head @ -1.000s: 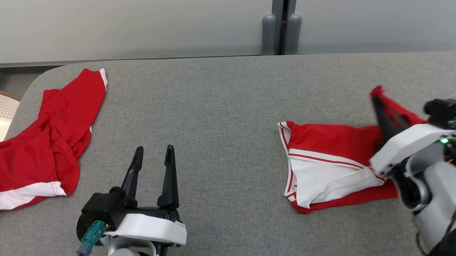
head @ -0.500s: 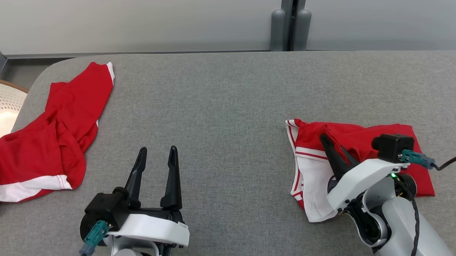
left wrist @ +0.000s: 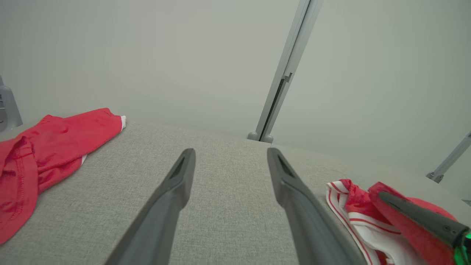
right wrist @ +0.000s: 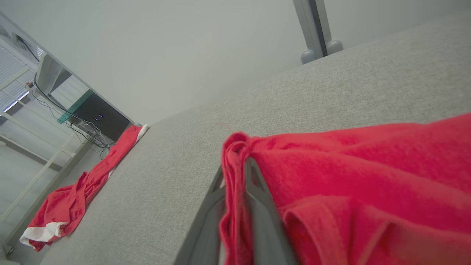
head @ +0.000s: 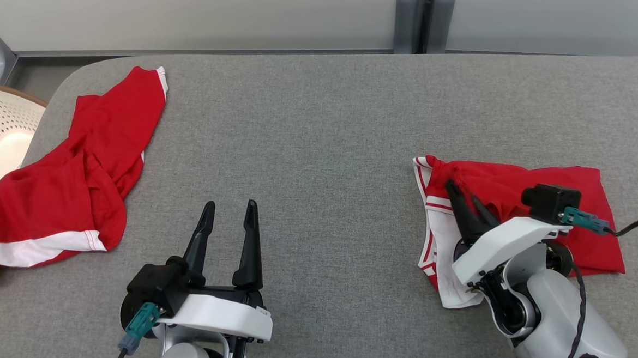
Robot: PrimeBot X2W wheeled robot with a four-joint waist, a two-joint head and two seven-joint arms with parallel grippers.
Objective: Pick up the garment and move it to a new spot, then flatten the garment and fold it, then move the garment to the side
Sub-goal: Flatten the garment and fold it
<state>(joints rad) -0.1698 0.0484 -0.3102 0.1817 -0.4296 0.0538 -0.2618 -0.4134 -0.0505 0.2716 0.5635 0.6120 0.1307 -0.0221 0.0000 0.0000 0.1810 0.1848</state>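
So the garment (head: 521, 182) is a red piece with white panels and red-and-white striped trim. It sits on the right side of the grey fabric table (head: 316, 119), close to my edge. It's folded over into a rumpled rectangle, red layer on top, with the white part sticking out underneath on the left and near side. One bunched fold of the red top layer is pinched in my right gripper (head: 463, 192), jaws clamped tight on it.

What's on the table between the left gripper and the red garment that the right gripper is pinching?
Nothing. In the head view, bare grey table separates the left gripper from the red garment.
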